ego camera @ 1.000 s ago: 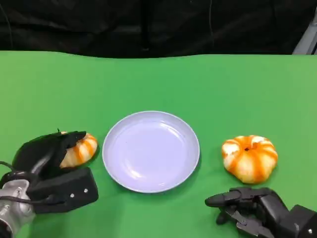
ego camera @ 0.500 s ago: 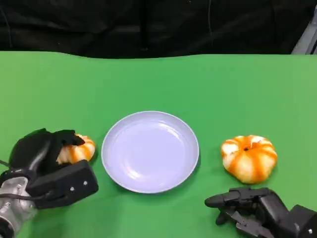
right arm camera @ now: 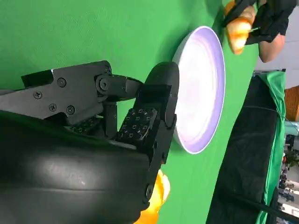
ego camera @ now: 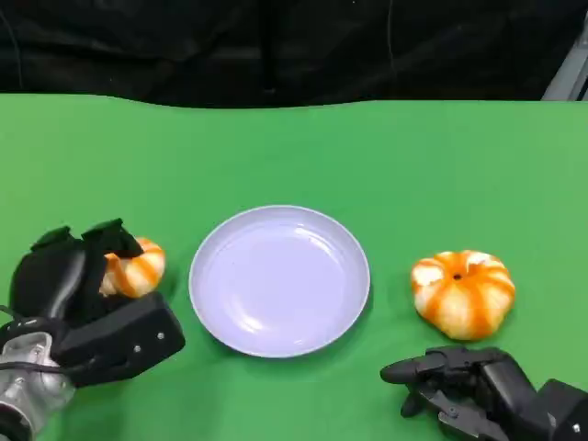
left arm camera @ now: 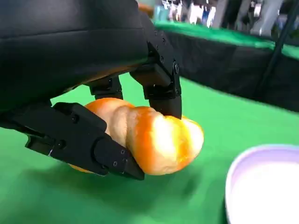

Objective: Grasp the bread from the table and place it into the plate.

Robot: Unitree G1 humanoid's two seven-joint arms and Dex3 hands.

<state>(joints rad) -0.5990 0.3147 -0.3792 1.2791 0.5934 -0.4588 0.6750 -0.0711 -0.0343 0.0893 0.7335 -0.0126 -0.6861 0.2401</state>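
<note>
An orange-and-white striped bread (ego camera: 138, 269) is held by my left hand (ego camera: 64, 276) at the table's left, just left of the lilac plate (ego camera: 279, 280). The left wrist view shows black fingers (left arm camera: 98, 144) clamped above and below the bread (left arm camera: 156, 140), which hangs slightly over the green table with its shadow beneath, the plate's rim (left arm camera: 233, 172) close by. My right hand (ego camera: 464, 386) lies near the front right edge, fingers apart and holding nothing. The right wrist view shows its fingers (right arm camera: 140, 116) short of the plate (right arm camera: 201, 93).
A second, rounder striped bread (ego camera: 462, 292) lies right of the plate, just beyond my right hand, and shows in the right wrist view as well (right arm camera: 159, 196). A black curtain (ego camera: 294, 46) bounds the table's far edge. Green table (ego camera: 294, 156) stretches behind the plate.
My left hand has closed around the bread and tipped upright, raising it a little and drawing it slightly left. The right hand, plate and second bread have stayed put.
</note>
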